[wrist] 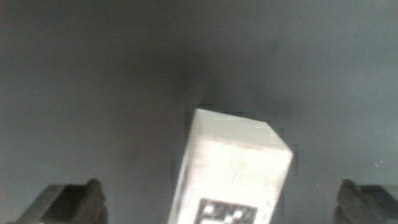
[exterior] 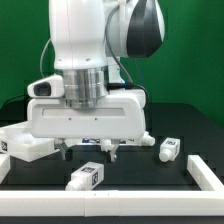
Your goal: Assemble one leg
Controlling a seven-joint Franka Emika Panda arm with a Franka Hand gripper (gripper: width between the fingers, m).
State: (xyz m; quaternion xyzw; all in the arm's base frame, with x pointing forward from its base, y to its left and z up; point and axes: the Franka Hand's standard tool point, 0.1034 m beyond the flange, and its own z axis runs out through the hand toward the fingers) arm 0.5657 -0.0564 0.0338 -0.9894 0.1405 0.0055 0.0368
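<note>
**Jaws wide apart over a leg on the table**

The gripper hung above the black table with its jaws spread wide and nothing clamped between them. Under the gap lay the leg, a short white block with a black-and-white tag on a long face. In the exterior view the fingertips stood clear above the block and did not touch it.

In the wrist view the two dark fingers framed the leg. It lay flat between them, somewhat nearer one finger than the other. Bare table showed on both sides of it. Its long axis ran away from the jaws at a slight slant, with the tagged part closest to the fingertips.

A second leg lay outside the jaws, well beyond one finger, towards the exterior view's right. Beyond the other finger, at the exterior view's left, sat more white parts. They were partly hidden by the hand, and I could not tell what kind they were. A white bar ran along the table on the camera's side of the leg.
</note>
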